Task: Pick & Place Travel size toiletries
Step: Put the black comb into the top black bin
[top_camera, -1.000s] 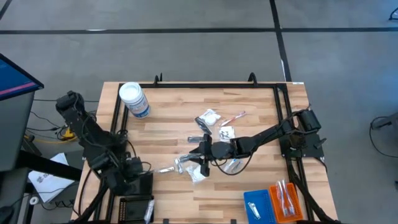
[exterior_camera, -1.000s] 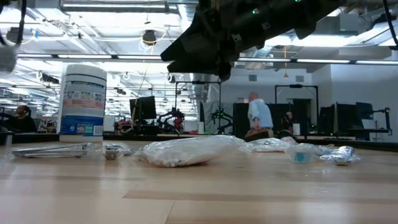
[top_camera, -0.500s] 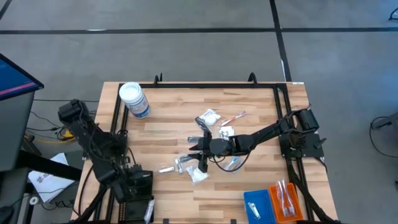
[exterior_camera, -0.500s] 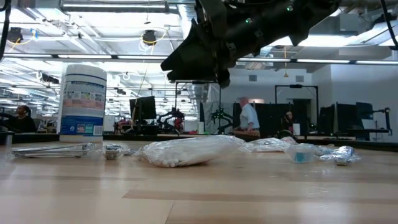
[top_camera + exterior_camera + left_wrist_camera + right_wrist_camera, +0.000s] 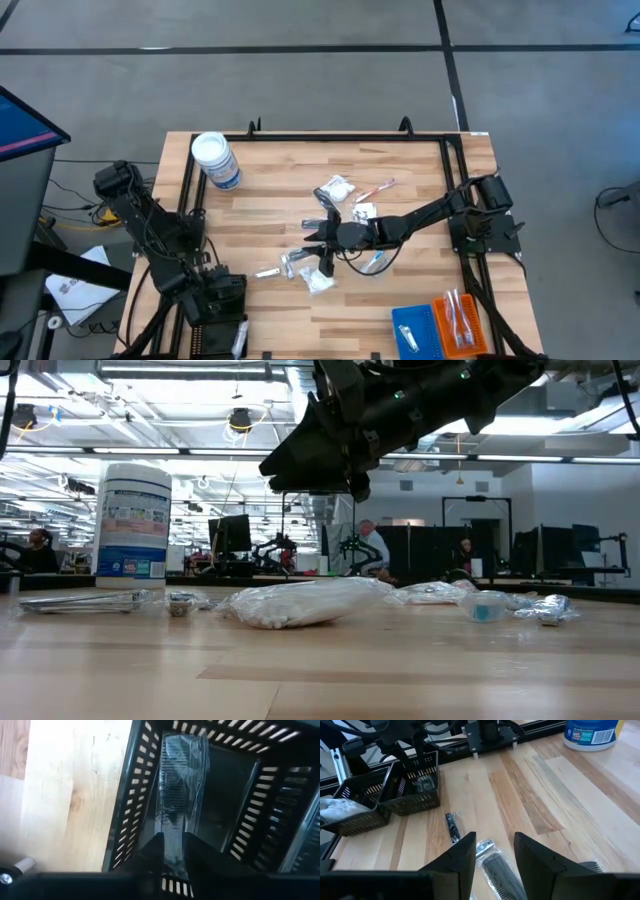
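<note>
Right pincer (image 5: 322, 250): held apart above wrapped comb (image 5: 496, 870).
Comb: judged light, slippery; best gripped mid-length.
Left pincer (image 5: 172, 851): apart over black tray (image 5: 235, 800).

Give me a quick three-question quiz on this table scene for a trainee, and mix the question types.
1. True or false: the right tool hangs open above a wrapped toiletry at mid-table.
2. Which tray is the left tool over? A) black tray B) blue tray C) orange tray
3. Fill in: the tall thing standing upright near the table's corner on the left arm's side is the white-lidded ___.

Key: 1 true; 2 A; 3 jar.
</note>
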